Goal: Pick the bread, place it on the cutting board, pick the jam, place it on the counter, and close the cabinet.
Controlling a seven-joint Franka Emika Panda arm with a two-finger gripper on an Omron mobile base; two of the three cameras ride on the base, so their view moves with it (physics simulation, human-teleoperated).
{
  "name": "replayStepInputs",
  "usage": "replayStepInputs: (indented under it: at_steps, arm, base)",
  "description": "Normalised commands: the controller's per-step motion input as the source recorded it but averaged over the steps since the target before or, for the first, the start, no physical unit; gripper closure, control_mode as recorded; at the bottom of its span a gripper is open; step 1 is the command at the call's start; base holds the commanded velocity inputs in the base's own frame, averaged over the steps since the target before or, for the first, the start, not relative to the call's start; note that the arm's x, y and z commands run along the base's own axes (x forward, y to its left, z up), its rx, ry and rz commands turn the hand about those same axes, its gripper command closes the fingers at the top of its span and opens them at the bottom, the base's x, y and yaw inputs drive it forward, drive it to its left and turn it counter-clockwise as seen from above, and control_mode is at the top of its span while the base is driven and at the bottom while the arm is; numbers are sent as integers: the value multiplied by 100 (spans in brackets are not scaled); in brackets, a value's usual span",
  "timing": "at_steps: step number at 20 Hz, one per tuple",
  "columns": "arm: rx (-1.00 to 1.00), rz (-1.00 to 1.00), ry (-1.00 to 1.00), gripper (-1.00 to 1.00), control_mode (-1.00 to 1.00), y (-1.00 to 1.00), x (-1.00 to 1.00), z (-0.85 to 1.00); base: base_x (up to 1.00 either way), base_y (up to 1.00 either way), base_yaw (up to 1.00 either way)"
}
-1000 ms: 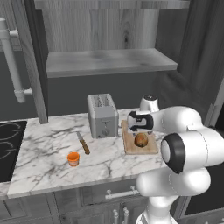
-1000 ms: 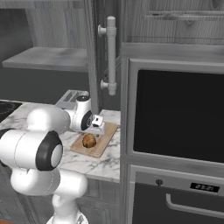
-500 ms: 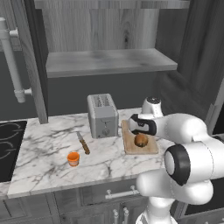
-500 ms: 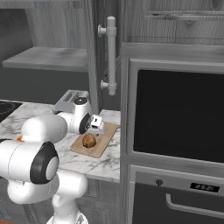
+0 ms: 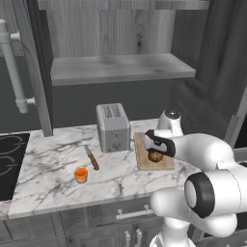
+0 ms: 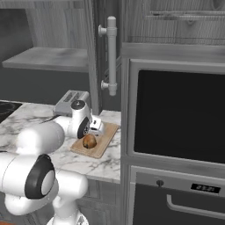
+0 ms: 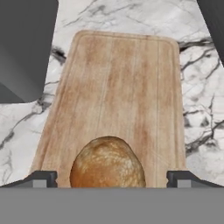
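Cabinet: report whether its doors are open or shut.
Open. The cabinet shows its bare shelf, and its door swings out edge-on, handle facing the room.

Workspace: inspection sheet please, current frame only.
Surface: white marble counter, stovetop at its left end.
Job's things: bread lies on the cutting board; jam stands on the counter near its front edge; cabinet door stands open, shelf bare.
Clutter: toaster left of the board; knife flat on the counter between toaster and jam.
Grippers: gripper open, fingertips either side of the bread, not closed on it.
Cables: nothing seen.
Surroundings: built-in oven right of the counter; drawers below the counter.
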Motion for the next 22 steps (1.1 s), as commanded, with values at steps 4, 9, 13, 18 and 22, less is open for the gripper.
replayStepInputs:
  at_steps: [4,9,13,18,22]
  arm:
    - [0,0,-9,-100,-100,0,-2,29]
    - [0,0,-8,-100,-100,-2,-8,30]
    - [0,0,-9,-100,-100,-4,-15,26]
    - [0,0,-11,-100,-100,-3,-22,29]
    - [0,0,-14,-100,-100,-4,-25,28]
  base:
    - [0,0,0]
    - [0,0,0]
    - [0,0,0]
    - [0,0,0]
    - [0,0,0]
